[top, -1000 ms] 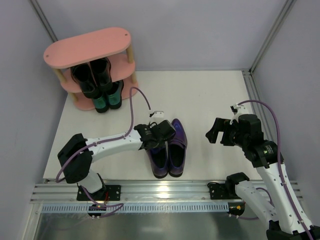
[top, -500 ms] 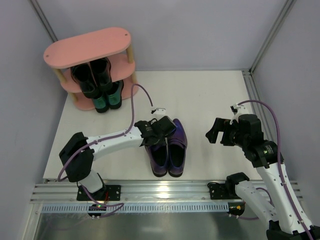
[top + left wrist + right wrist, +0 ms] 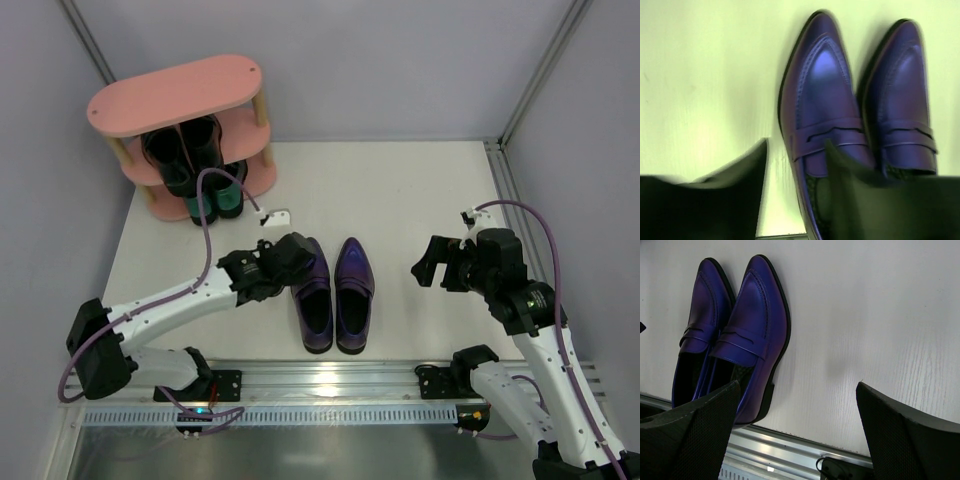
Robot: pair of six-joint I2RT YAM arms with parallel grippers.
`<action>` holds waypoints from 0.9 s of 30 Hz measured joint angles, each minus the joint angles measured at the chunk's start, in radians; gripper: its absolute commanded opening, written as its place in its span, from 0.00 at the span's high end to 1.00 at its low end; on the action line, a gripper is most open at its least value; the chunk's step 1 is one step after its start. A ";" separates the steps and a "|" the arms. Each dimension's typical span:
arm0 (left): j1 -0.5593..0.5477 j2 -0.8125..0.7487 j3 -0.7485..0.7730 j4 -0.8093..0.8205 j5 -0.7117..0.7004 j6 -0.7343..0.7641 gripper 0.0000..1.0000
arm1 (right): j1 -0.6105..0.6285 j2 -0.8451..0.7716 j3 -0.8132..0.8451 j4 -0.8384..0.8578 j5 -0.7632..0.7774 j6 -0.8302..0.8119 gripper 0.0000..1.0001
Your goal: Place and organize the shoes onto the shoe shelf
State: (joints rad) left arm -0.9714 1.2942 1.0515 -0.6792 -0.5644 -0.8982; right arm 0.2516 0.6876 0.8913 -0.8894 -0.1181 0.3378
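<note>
Change: The left gripper [image 3: 796,150] is pulling back off the left purple loafer [image 3: 314,290]. A second ago it was sitting over that shoe's top. Now it is hanging at the shoe's outer edge, and the whole left arm is swinging out to the left.

Left fingers: They are spread apart and gripping nothing. In the blurred wrist view one finger is over the bare table [image 3: 400,190] and the other over the loafer's strap, so they are straddling its left side wall.

Right gripper [image 3: 428,265]: It is staying where it was, hovering well apart from the shoes with its jaws gaping wide and nothing between them.

Purple pair: The left loafer and the right purple loafer [image 3: 353,285] are still lying side by side near the table's near edge, toes pointing away from the arms, about where they were.

Shoe shelf [image 3: 175,95]: It is standing at the far left. The black pair [image 3: 185,145] is sitting on its middle tier and the teal pair [image 3: 218,198] on the bottom tier. The top board is carrying no shoes.

Meaning: No shoe is being lifted yet. The arm is moving away from the shoes with its gripper empty, and the purple pair is the only one still waiting for the shelf.
</note>
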 measured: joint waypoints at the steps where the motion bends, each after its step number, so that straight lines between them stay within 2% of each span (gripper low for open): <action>1: 0.009 -0.008 -0.037 0.005 0.001 -0.006 1.00 | 0.000 0.000 0.000 0.000 0.000 0.000 0.02; 6: 0.071 -0.033 -0.282 0.075 0.036 -0.045 1.00 | 0.000 0.000 0.000 0.000 0.000 0.000 0.00; 8: 0.085 -0.050 -0.326 0.074 0.035 -0.068 1.00 | 0.000 0.000 0.000 0.000 0.000 0.000 0.00; 13: 0.090 -0.054 -0.329 0.125 0.053 -0.090 1.00 | 0.000 0.008 0.000 0.002 0.000 0.001 0.00; 19: 0.091 0.091 -0.330 0.295 0.204 -0.093 1.00 | 0.000 0.020 0.000 0.004 0.000 0.001 0.00; 23: 0.095 0.173 -0.330 0.340 0.261 -0.097 1.00 | 0.000 0.019 0.000 0.004 0.002 0.001 0.00; 27: 0.095 0.182 -0.316 0.344 0.277 -0.097 1.00 | 0.000 0.019 0.000 0.004 0.003 0.001 0.00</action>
State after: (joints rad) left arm -0.8761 1.4757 0.7353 -0.3347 -0.2874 -0.9951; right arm 0.2516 0.7071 0.8913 -0.8852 -0.1154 0.3389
